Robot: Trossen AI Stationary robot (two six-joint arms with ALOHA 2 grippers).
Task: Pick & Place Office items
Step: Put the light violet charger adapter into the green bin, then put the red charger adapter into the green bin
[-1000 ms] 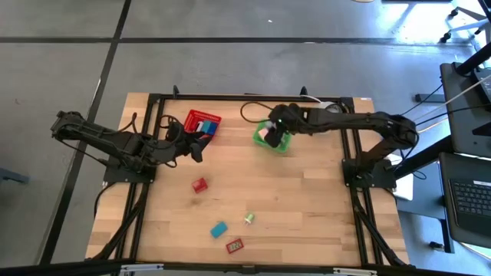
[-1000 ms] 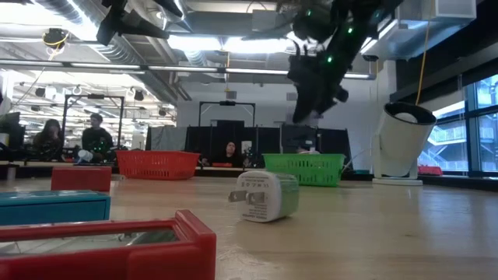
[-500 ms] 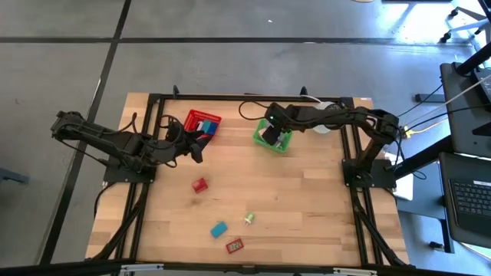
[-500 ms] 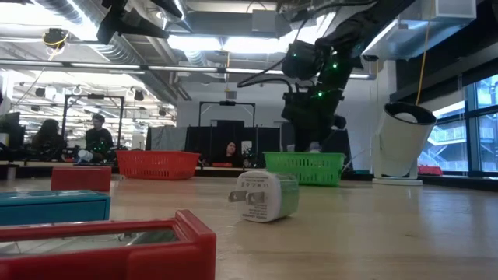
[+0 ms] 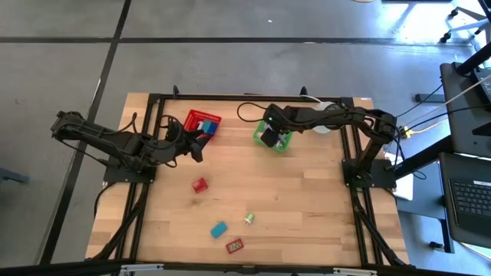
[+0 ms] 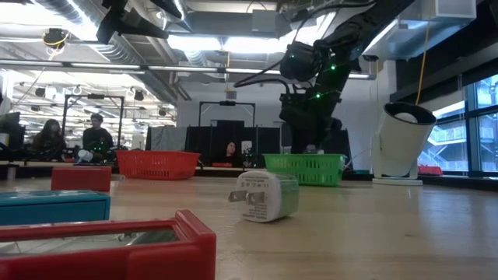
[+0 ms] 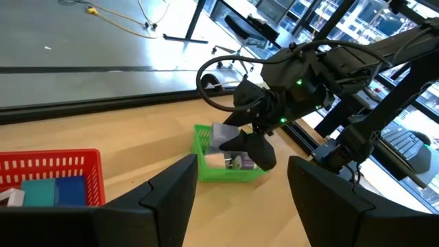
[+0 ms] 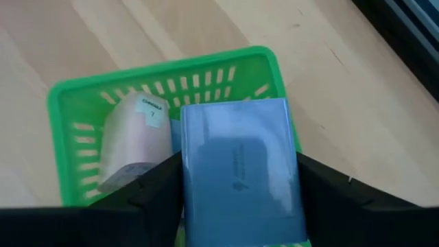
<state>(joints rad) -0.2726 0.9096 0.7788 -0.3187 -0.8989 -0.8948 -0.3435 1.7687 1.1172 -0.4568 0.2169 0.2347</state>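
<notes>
Wooden table (image 5: 307, 199), right gripper (image 5: 268, 135) over the green basket (image 5: 281, 143) grasping a lavender block (image 8: 240, 171), left gripper (image 5: 196, 148) beside the red basket (image 5: 203, 123), fingers spread apart

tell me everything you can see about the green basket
The green basket is a small rectangular plastic tray with slotted mesh walls and a thick rim, sitting upright on the wooden table near its far edge. A pinkish block lies inside. The right hand hangs just above it, holding a lavender block over its opening.
</notes>
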